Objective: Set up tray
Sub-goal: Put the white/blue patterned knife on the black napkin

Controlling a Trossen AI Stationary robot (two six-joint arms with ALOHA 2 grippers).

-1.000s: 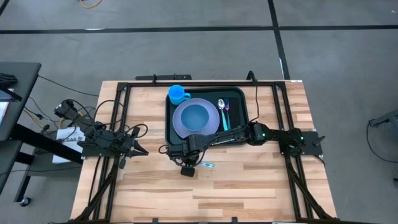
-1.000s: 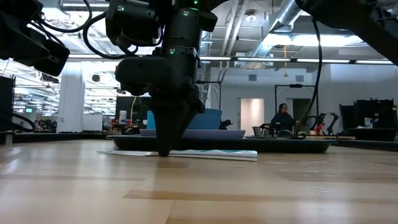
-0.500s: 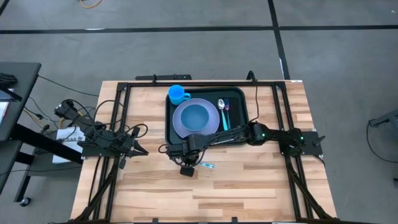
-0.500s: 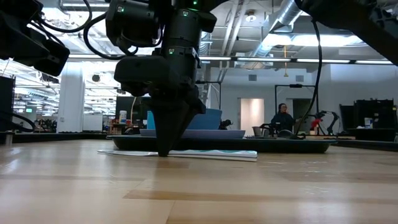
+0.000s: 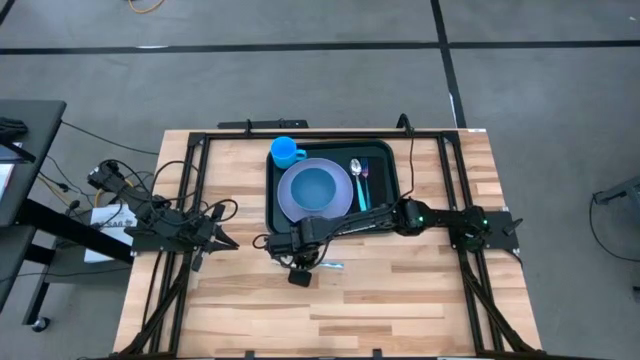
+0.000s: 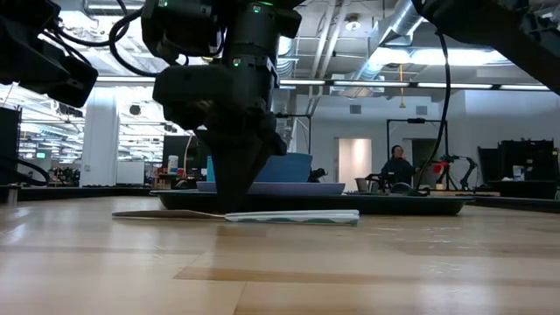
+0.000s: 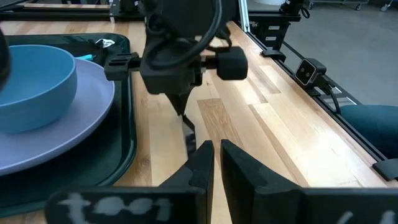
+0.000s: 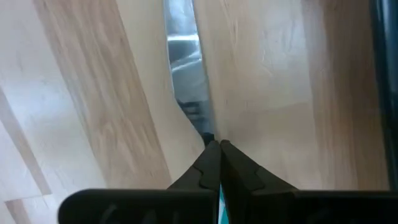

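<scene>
High view: I see the right gripper on the bench just beside the tray, fingers pinched shut above a thin utensil; left gripper closed, empty.

1. This is a big robot lab.
2. The wooden bench stands on a gray floor.
3. Pipes and long lights hang overhead.
4. A person sits far back.

Wooden table with green tray and a knife
</scene>
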